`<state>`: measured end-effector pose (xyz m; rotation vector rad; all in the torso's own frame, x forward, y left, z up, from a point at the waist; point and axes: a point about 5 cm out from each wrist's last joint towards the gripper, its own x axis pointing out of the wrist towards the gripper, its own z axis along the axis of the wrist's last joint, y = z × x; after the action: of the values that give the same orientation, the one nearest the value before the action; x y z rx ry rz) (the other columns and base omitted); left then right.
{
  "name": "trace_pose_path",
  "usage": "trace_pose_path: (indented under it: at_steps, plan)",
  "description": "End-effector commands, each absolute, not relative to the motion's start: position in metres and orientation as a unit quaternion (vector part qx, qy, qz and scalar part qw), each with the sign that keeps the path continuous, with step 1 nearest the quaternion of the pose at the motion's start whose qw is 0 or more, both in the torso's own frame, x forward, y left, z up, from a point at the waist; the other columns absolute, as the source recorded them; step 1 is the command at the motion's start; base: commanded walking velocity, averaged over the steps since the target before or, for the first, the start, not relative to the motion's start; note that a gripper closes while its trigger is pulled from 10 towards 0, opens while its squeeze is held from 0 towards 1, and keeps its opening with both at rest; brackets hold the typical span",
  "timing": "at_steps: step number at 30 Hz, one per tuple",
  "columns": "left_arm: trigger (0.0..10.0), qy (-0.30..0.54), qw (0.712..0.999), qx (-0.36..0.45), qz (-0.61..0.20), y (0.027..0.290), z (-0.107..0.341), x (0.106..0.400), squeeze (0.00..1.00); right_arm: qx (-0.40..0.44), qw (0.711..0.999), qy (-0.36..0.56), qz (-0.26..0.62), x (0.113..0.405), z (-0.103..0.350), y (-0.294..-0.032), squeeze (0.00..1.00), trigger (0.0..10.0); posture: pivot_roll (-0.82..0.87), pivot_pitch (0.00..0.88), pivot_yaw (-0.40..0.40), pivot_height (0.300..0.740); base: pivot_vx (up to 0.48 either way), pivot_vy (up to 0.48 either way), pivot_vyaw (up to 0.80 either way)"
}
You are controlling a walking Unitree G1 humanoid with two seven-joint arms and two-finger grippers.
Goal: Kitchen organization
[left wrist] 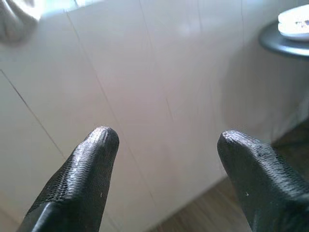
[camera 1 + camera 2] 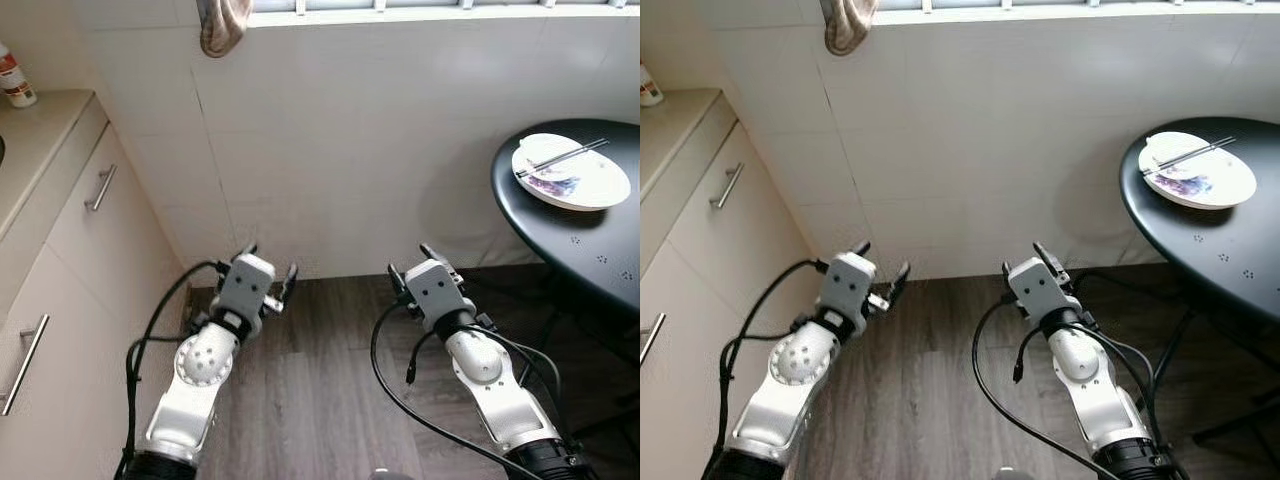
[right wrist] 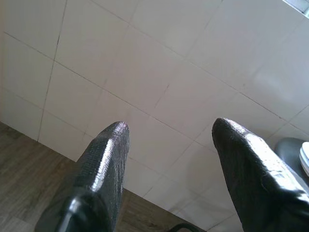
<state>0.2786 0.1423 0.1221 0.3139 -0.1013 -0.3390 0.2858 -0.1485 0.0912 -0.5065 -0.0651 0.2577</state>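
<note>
Both grippers, left (image 2: 268, 268) and right (image 2: 413, 262), hover jaws open above wood floor (image 2: 320, 400), facing tiled wall (image 2: 350, 140).

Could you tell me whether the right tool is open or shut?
Open: the right tool shows its two black fingers apart, tiled wall between them.

- The two eye views look from the head forward and down at the tiled wall (image 2: 380, 150), the wood floor (image 2: 320, 380) and both arms; the desk (image 2: 590, 240) is at the right.
- Left wrist view looks along its parted fingers (image 1: 82, 179) at the wall from nearby, sharing the desk (image 1: 285, 44).
- Right wrist view looks along its parted fingers (image 3: 104, 174) at wall and floor.
</note>
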Motion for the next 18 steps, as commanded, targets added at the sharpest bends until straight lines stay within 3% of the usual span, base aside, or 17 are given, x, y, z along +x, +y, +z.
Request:
trace_pose_path:
  at_steps: [1,3,4,5,18]
  plan:
    - [10.0,-0.108,0.964,0.149,-0.190,0.139,0.157,0.285,0.00,-0.255,0.958,-0.039,0.125,0.286,0.094,-0.149,0.00,10.0,-0.15,0.022,-0.002,0.740,0.000,0.000,0.00]
    - [10.0,-0.205,0.946,0.119,-0.220,0.134,0.214,0.291,0.00,-0.254,0.959,-0.042,0.122,0.287,0.095,-0.150,0.00,10.0,-0.14,0.021,-0.006,0.740,0.000,0.000,0.00]
    - [10.0,-0.205,0.946,0.119,-0.220,0.134,0.214,0.291,0.00,-0.254,0.959,-0.042,0.122,0.287,0.095,-0.150,0.00,10.0,-0.14,0.021,-0.006,0.740,0.000,0.000,0.00]
    - [10.0,-0.252,0.933,0.107,-0.235,0.132,0.243,0.291,0.00,-0.254,0.958,-0.041,0.123,0.287,0.094,-0.150,0.00,10.0,-0.14,0.021,-0.006,0.740,0.000,0.000,0.00]
    - [10.0,-0.412,0.840,0.078,-0.344,0.122,0.349,0.275,0.00,-0.254,0.958,-0.042,0.124,0.287,0.094,-0.147,0.00,10.0,-0.15,0.016,0.001,0.740,0.000,0.000,0.00]
